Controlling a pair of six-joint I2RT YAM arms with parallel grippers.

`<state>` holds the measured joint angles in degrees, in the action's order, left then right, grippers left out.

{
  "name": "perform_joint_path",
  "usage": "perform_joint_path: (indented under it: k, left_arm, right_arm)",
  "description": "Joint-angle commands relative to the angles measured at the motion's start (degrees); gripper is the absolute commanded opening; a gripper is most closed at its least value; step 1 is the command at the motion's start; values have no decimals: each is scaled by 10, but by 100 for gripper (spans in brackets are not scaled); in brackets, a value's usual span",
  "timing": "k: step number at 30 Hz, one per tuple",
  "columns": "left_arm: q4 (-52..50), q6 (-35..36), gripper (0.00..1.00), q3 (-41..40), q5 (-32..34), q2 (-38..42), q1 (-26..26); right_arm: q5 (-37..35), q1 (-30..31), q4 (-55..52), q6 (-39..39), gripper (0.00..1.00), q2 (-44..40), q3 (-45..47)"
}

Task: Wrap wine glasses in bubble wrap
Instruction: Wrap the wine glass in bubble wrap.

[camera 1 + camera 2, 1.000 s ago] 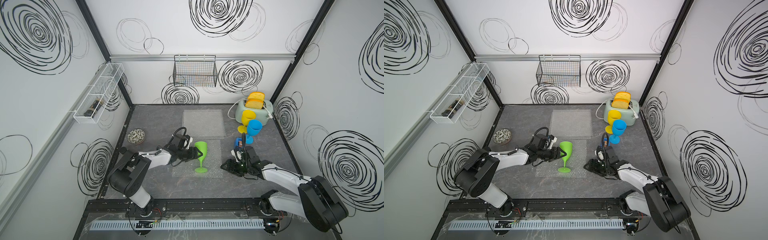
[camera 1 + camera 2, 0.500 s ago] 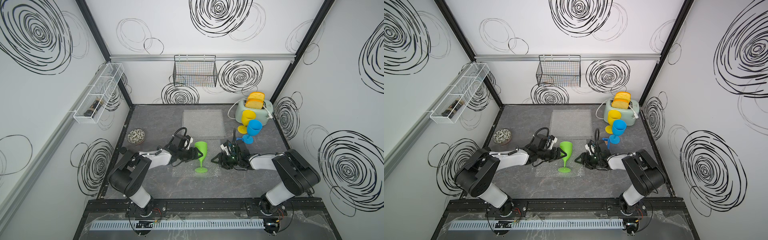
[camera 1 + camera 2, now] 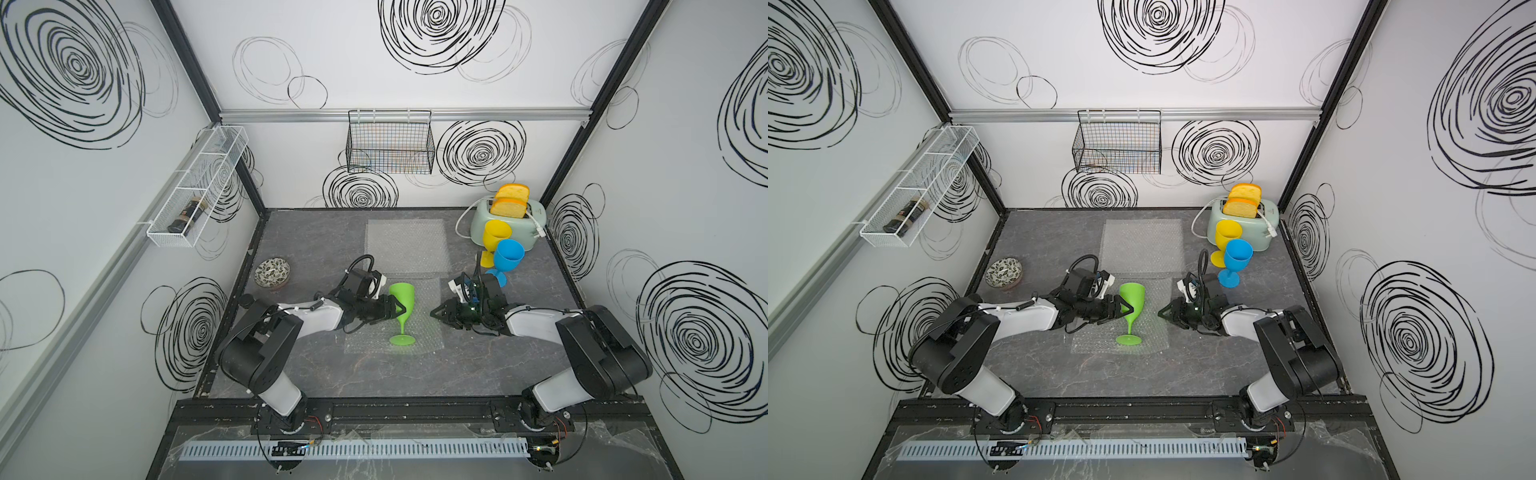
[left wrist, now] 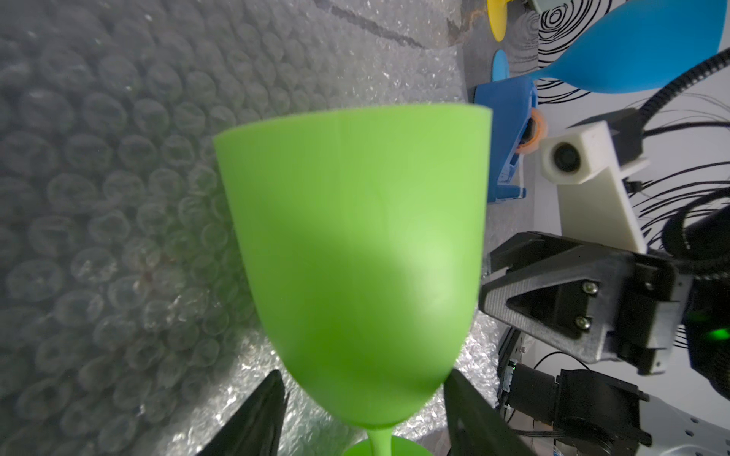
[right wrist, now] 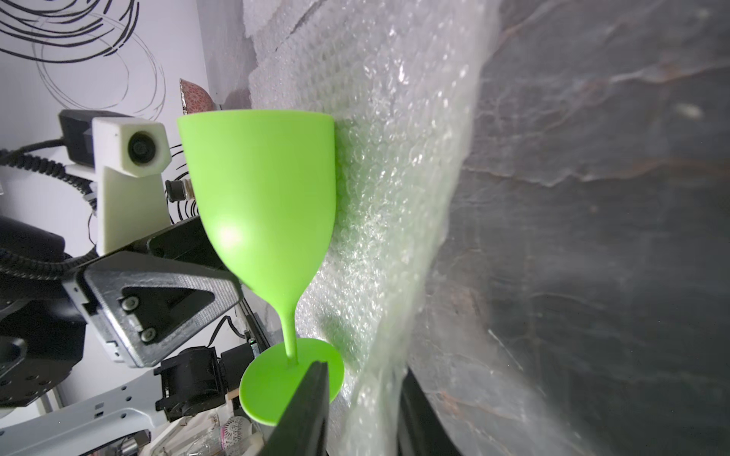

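Grey tabletop point(image 3: 324, 374) is bearing bubble wrap point(image 3: 419, 332), left gripper point(image 3: 395, 309) part open around its lime green goblet point(image 3: 402, 297), right gripper point(image 3: 435, 312) narrowly straddling its edge near the blue tape dispenser point(image 4: 503, 138).

a robot lab booth with swirl-printed walls point(image 3: 83, 232) and toaster point(image 3: 477, 226).

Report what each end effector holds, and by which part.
Left end effector: the green goblet, not yet gripped, jaws part open around its low bowl. Right end effector: jaws straddle the edge of the bubble wrap under the goblet; a firm pinch cannot be told.
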<state>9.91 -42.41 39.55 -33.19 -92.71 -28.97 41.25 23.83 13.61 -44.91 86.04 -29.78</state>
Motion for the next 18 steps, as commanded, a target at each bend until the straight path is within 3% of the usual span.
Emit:
perform_joint_path:
  k: [1, 7, 18]
  left_arm:
    - [5, 4, 67, -2, 8, -2, -2]
    - [-4, 7, 67, 3, 7, 9, 2]
    - [-15, 7, 84, 14, 1, 58, 32]
  right_arm:
    - [-15, -1, -38, 17, 23, -30, -2]
    - [-15, 15, -50, 19, 0, -35, -16]
    - [-41, 69, -98, 29, 0, -18, -89]
